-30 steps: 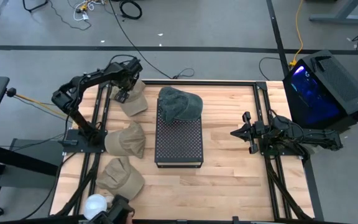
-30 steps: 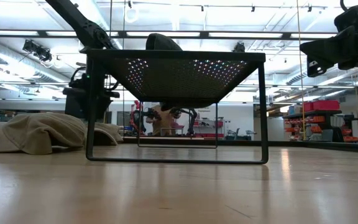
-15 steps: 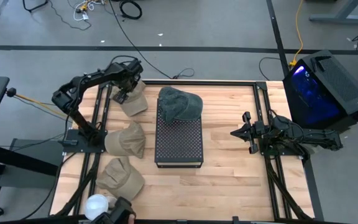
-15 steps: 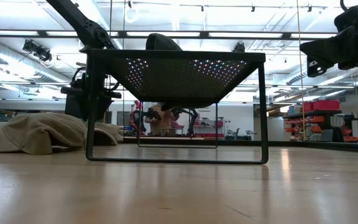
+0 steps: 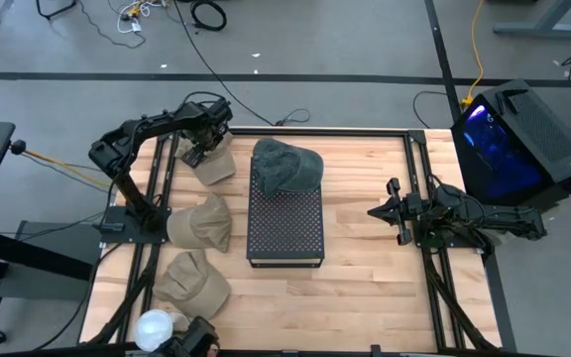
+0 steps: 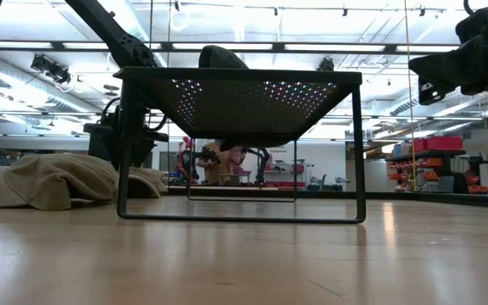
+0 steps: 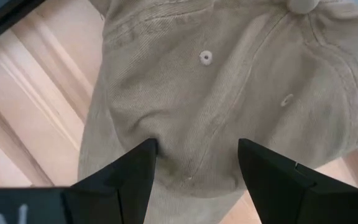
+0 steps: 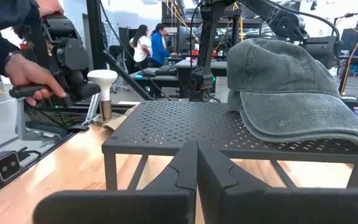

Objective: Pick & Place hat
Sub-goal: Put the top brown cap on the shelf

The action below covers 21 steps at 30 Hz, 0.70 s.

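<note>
A tan hat (image 5: pixel 214 164) lies crown up on the wooden table at its far left; the left wrist view shows it (image 7: pixel 229 81) close up. My left gripper (image 5: pixel 204 147) hangs open just over it, pointing down, one finger on either side of a crease in the crown (image 7: pixel 194 158). A grey-green hat (image 5: pixel 285 164) rests on the far end of a black perforated stand (image 5: pixel 285 228). My right gripper (image 5: pixel 375 211) waits shut and level at the table's right, holding nothing (image 8: pixel 196 168). My left gripper comes at the tan hat's crown (image 7: pixel 185 149) from above with its fingers (image 7: pixel 138 168) spread. I cannot tell whether the tips touch the cloth or stop just short of it. The hat lies flat on the table.
Two more tan hats (image 5: pixel 198 223) (image 5: pixel 191 281) lie along the table's left side. A white knobbed object (image 5: pixel 152 325) stands at the near left corner, and a person's hand (image 8: pixel 30 74) shows beside it. Bare wood lies between the stand and the right arm.
My left gripper has rolled a little about its own axis over the tan hat and stays open. The hats have not moved.
</note>
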Motion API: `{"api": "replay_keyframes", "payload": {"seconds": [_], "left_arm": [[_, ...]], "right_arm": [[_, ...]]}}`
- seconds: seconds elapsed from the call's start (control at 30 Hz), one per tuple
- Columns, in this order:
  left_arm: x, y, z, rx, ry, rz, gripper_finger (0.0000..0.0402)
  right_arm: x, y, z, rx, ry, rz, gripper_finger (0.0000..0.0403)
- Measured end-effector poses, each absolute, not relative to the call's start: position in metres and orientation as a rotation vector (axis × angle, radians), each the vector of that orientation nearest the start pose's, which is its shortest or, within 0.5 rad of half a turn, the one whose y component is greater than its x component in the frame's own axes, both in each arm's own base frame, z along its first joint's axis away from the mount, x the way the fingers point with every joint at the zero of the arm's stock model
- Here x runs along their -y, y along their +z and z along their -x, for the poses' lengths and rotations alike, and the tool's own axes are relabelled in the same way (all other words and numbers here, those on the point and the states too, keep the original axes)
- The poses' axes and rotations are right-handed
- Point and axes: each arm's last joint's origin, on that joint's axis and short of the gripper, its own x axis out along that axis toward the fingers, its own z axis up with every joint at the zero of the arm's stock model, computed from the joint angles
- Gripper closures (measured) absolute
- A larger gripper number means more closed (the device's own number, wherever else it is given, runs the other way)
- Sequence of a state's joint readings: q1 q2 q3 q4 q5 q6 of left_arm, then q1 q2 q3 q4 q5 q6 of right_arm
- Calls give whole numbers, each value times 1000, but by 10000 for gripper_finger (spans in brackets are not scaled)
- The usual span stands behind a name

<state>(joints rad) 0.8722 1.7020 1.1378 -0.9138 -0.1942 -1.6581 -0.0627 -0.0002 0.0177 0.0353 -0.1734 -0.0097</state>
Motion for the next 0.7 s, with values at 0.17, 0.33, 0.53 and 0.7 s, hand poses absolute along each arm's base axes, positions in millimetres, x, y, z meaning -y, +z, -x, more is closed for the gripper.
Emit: {"api": "replay_keyframes", "payload": {"seconds": [0.17, 0.33, 0.53, 0.7], "left_arm": [[-235, 189, -190, -416, 1951, 1674, 196], [-235, 189, -190, -417, 1951, 1671, 243], [-235, 189, -190, -425, 1957, 1670, 300], [-233, 189, -188, -452, 1975, 1666, 347]], "right_arm": [[1, 173, -96, 54, 110, 16, 396], [1, 173, -96, 54, 110, 16, 396], [1, 173, -96, 54, 110, 16, 396], [1, 173, -96, 54, 110, 16, 396]]}}
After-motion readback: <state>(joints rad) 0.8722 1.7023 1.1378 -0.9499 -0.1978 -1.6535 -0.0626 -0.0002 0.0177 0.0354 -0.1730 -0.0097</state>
